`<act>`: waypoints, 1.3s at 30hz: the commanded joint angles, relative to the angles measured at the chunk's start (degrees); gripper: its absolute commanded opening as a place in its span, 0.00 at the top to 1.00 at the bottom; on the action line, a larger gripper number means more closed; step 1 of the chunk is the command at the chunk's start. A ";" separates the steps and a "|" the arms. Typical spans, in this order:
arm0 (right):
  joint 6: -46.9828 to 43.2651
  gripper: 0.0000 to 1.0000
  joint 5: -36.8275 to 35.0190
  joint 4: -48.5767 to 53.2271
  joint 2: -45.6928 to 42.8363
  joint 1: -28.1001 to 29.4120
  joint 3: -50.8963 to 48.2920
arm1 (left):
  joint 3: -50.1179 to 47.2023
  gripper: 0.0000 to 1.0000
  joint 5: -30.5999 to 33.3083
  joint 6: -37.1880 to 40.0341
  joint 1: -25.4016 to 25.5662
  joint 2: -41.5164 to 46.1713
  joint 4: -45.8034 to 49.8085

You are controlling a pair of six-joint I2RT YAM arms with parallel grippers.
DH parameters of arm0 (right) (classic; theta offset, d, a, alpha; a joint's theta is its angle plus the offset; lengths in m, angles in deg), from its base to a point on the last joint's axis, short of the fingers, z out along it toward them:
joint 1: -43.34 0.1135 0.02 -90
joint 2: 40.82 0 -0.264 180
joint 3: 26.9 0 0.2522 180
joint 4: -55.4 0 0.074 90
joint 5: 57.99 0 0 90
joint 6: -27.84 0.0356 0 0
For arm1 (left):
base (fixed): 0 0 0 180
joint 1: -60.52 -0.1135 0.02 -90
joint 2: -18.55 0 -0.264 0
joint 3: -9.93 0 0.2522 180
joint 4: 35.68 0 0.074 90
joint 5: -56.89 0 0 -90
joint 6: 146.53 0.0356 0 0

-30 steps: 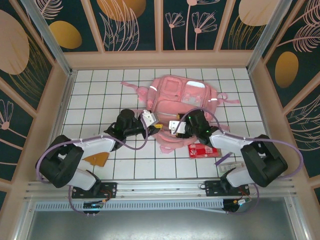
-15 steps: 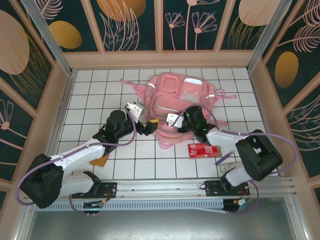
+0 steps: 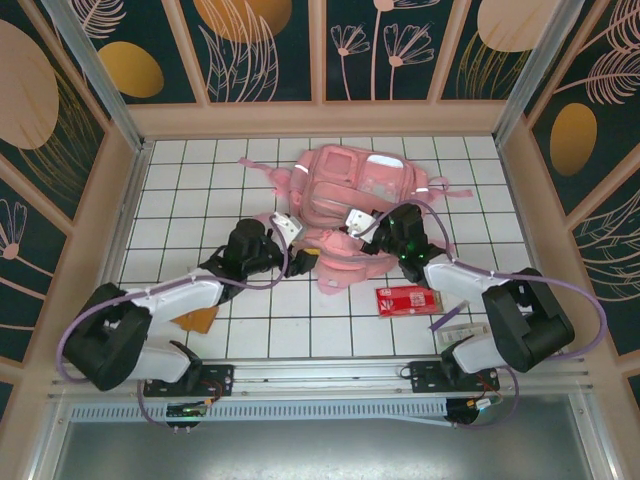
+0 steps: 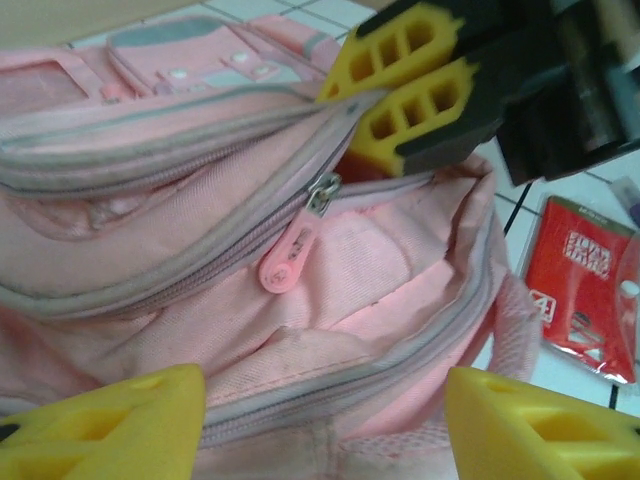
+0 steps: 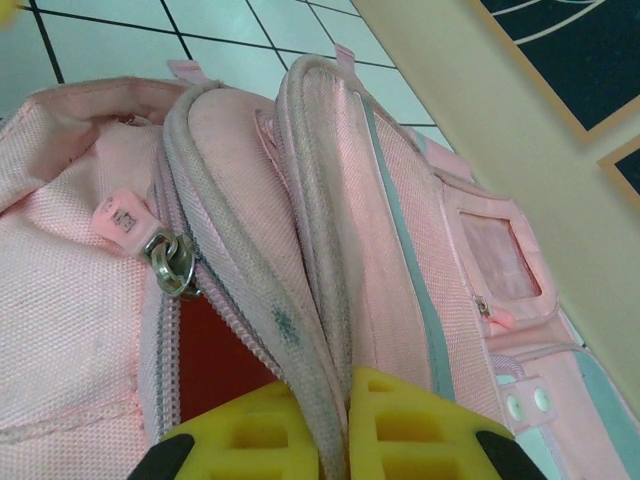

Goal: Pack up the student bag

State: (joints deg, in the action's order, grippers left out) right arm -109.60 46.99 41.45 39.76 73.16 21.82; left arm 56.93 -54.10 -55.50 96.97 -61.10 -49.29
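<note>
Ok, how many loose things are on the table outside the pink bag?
4: a red packet near the student bag, an orange-brown flat piece partly under the left arm, a slim purple item, a slim pale item beside the right arm's base. More may hide under bag or arms.

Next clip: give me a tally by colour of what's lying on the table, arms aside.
Pink: 1, the student bag
Red: 1, a packet
Orange-brown: 1, a flat piece at the near left, partly covered
Pale: 1, a slim item at the near right, too small to identify
Purple: 1, a slim item
Total: 5
</note>
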 commanded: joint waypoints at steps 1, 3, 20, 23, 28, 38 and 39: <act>-1.21 1.00 5.13 -8.18 -3.99 1.20 0.54 | 2.22 0.46 -2.25 4.93 -0.14 -4.83 -6.09; -2.48 1.00 5.23 -7.70 -4.52 2.52 0.57 | 3.50 0.51 -2.18 6.75 -0.10 -7.71 -6.37; -8.71 1.00 3.84 -4.32 -6.46 7.02 -0.53 | -0.85 0.69 -8.60 3.48 -0.89 -7.24 -20.92; -9.09 1.00 3.31 -3.72 -6.55 7.44 -0.81 | -1.50 0.67 -13.69 0.86 -1.76 -7.42 -25.01; -9.14 1.00 2.39 -3.45 -6.75 7.44 -1.18 | -3.52 0.60 -18.69 -5.44 -3.97 -7.67 -32.92; -9.12 1.00 1.44 -3.81 -6.28 7.44 -0.96 | -1.57 0.60 -17.53 -2.93 -4.90 -8.63 -21.85; -9.00 1.00 0.92 -4.11 -6.07 7.38 -0.79 | -1.76 0.59 -17.44 -3.03 -4.89 -8.75 -21.53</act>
State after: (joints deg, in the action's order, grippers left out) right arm -117.78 44.92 43.25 35.60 79.08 20.46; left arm 53.65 -70.58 -58.77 92.75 -69.41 -71.50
